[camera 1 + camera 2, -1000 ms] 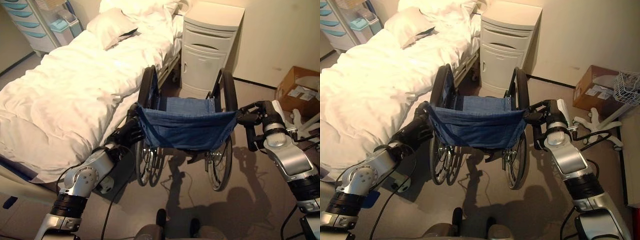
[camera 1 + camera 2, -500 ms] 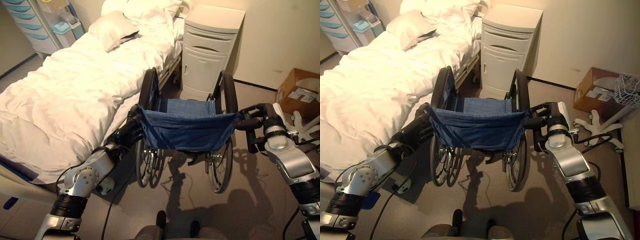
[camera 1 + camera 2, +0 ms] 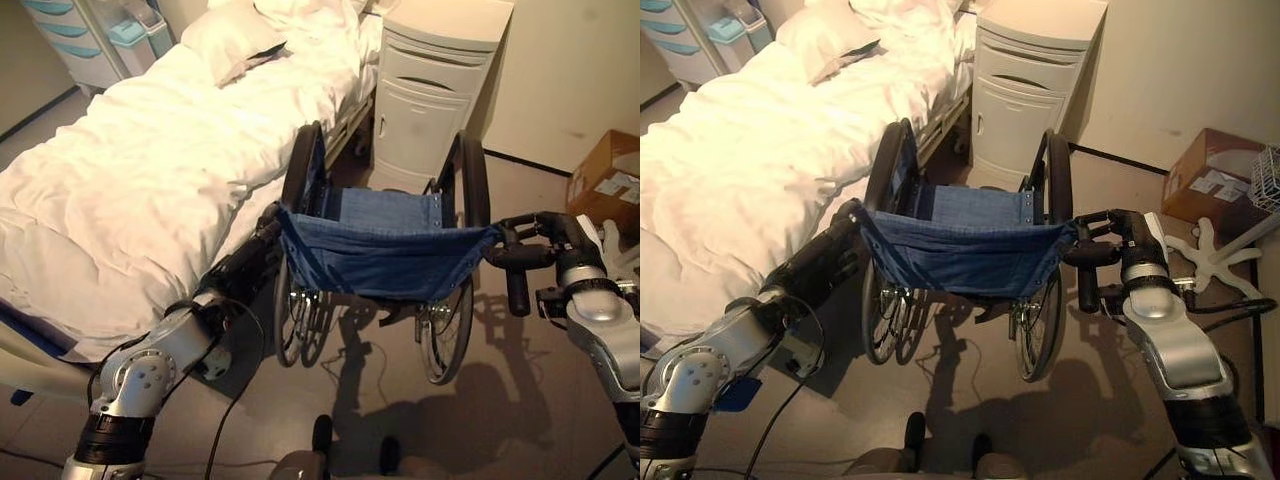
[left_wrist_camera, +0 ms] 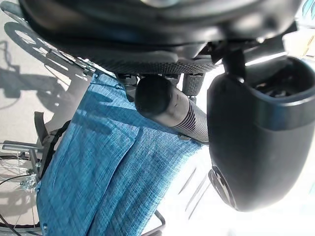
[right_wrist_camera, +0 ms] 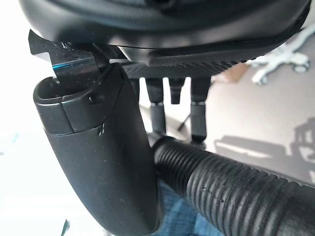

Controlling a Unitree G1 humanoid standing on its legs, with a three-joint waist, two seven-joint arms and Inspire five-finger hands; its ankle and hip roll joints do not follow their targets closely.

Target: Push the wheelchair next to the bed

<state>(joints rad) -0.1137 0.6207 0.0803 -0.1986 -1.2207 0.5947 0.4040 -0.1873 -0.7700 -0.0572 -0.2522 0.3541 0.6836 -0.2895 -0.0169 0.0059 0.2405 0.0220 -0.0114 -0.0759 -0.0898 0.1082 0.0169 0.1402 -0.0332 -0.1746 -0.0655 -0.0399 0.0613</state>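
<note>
One nightstand (image 3: 432,95) beyond wheelchair (image 3: 385,250)

No text, number or sign can be read anywhere; the white labels on the cardboard box (image 3: 610,180) are too small to make out.

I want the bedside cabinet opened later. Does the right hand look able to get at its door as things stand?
Probably not. The right hand is open at the wheelchair's push handle, and the wheelchair stands between it and the bedside cabinet.
</note>
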